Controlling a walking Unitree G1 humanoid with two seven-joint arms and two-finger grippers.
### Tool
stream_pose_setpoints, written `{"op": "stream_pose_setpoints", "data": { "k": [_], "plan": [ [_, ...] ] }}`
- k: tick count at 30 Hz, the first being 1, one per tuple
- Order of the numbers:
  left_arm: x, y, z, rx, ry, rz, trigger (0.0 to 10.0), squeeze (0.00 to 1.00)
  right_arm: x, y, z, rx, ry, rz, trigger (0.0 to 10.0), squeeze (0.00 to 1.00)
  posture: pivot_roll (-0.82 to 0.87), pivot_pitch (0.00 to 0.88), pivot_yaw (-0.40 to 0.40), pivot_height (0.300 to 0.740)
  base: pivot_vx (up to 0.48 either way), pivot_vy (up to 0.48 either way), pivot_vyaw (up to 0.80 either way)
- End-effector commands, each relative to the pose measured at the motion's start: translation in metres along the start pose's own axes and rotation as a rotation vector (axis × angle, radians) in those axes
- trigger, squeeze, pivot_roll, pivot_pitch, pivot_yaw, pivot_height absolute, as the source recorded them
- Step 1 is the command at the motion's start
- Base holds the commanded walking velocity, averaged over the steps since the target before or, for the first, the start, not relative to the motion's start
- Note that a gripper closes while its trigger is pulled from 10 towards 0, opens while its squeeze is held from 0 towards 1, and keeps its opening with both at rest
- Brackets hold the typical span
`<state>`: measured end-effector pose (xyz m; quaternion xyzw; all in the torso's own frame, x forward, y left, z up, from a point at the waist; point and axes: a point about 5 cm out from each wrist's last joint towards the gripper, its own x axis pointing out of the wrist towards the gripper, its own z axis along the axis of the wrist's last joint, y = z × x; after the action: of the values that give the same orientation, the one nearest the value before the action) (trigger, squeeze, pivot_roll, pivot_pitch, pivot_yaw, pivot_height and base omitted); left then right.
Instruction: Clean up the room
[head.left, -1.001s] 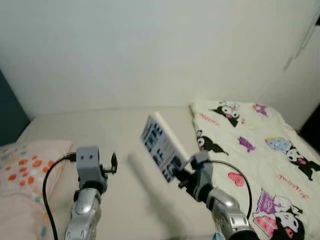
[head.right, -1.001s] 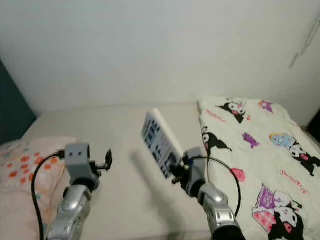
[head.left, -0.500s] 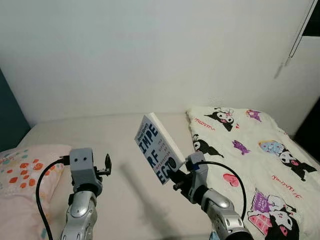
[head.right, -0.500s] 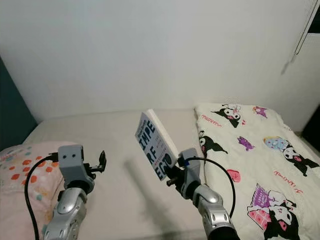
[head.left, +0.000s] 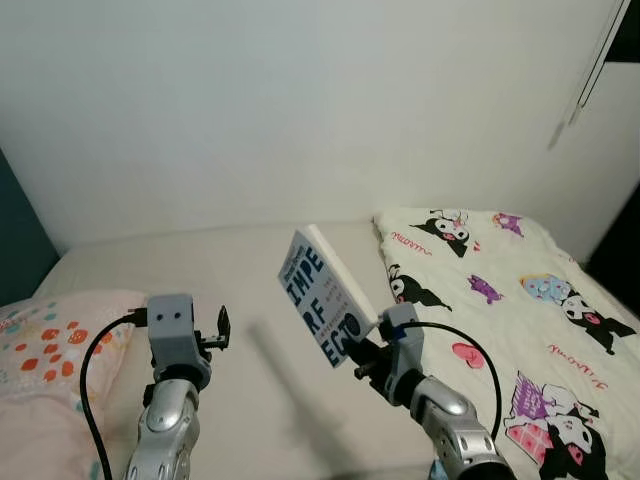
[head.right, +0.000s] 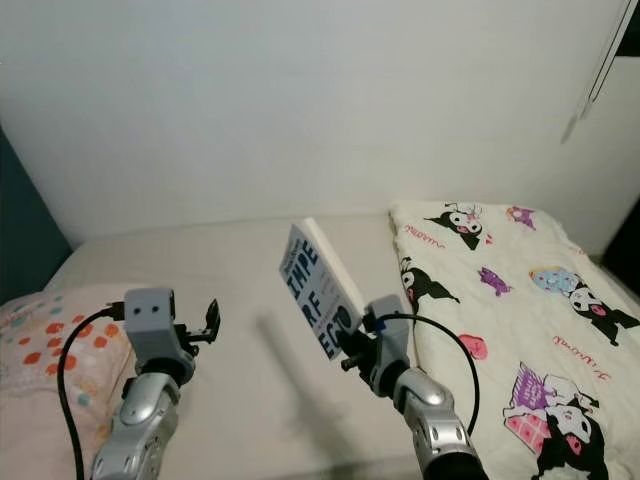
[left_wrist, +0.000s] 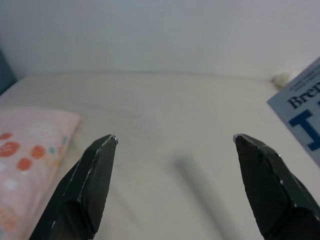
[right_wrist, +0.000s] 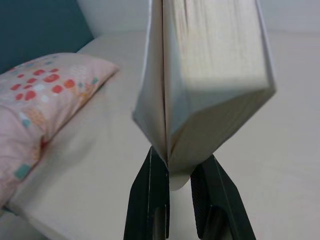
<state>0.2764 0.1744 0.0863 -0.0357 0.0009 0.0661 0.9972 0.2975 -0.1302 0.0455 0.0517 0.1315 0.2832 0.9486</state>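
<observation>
1. Far left, a pink pillow (head.left: 45, 335) with orange and red spots lies on the bed (head.left: 240, 300), against a dark teal panel (head.left: 18, 235).
2. The left gripper (left_wrist: 172, 145) is raised over the bare cream sheet just beside the pillow. Its two black fingers (left_wrist: 92, 180) stand wide apart with nothing between them. A black cable (head.left: 92, 385) loops from its wrist.
3. A white wall (head.left: 300, 100) runs behind the bed.
4. In the middle, the book (head.left: 322, 310) is held up in the air above the sheet, tilted, its blue-and-white cover with large dark lettering turned to the robot's left, its page edge facing up and right. It casts a shadow on the sheet below.
5. The right gripper (right_wrist: 176, 172) pinches the book's lower corner, one finger on each side of the covers; the pages fan slightly above the grip.
6. To the right, a cream blanket (head.left: 500, 300) printed with black, pink and purple cartoon figures covers the bed.
7. Far right, a thin cord (head.left: 590, 70) hangs by the wall.
</observation>
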Motion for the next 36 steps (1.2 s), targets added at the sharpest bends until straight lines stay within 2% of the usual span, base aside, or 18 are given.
{"op": "stream_pose_setpoints", "data": {
  "k": [1,9,13,17,22,25,33,36],
  "plan": [
    [0.001,-0.002,-0.001,0.002,0.006,-0.005,10.0,0.00,0.003,0.002,0.007,-0.010,-0.044,0.012,10.0,0.00,0.02,0.000,-0.045,0.739,0.000,0.382,0.00],
    [0.000,0.000,-0.001,0.000,0.007,-0.001,10.0,0.00,0.003,0.002,0.006,-0.009,-0.042,0.013,10.0,0.00,0.02,0.000,-0.046,0.739,0.000,0.382,0.00],
    [0.000,0.001,0.001,0.019,0.000,0.004,10.0,0.00,0.002,0.002,0.006,-0.009,-0.042,0.013,10.0,0.00,0.02,0.000,-0.046,0.739,0.000,0.000,0.00],
    [-0.001,0.001,0.001,0.041,0.007,0.004,10.0,0.00,0.002,0.002,0.006,-0.011,-0.041,0.014,10.0,0.00,0.02,0.000,-0.048,0.739,0.000,-0.433,0.00],
    [-0.001,0.000,0.001,0.030,0.002,0.001,10.0,0.00,0.002,0.001,0.006,-0.011,-0.041,0.014,10.0,0.00,0.02,0.000,-0.048,0.739,0.000,-0.480,0.00],
    [-0.002,-0.003,0.000,0.007,0.013,0.004,10.0,0.00,0.002,0.001,0.006,-0.010,-0.041,0.011,10.0,0.00,0.02,0.000,-0.047,0.739,0.000,0.000,0.00],
    [-0.002,-0.008,-0.006,0.007,0.048,-0.008,10.0,0.00,0.001,-0.001,0.006,0.008,-0.042,-0.001,10.0,0.00,0.02,0.000,-0.046,0.739,0.000,0.000,0.00],
    [-0.002,-0.009,-0.011,0.052,0.079,-0.021,10.0,0.00,0.002,-0.003,0.006,0.032,-0.036,-0.010,10.0,0.00,0.02,0.000,-0.046,0.739,0.000,0.000,0.00]
  ]
}}
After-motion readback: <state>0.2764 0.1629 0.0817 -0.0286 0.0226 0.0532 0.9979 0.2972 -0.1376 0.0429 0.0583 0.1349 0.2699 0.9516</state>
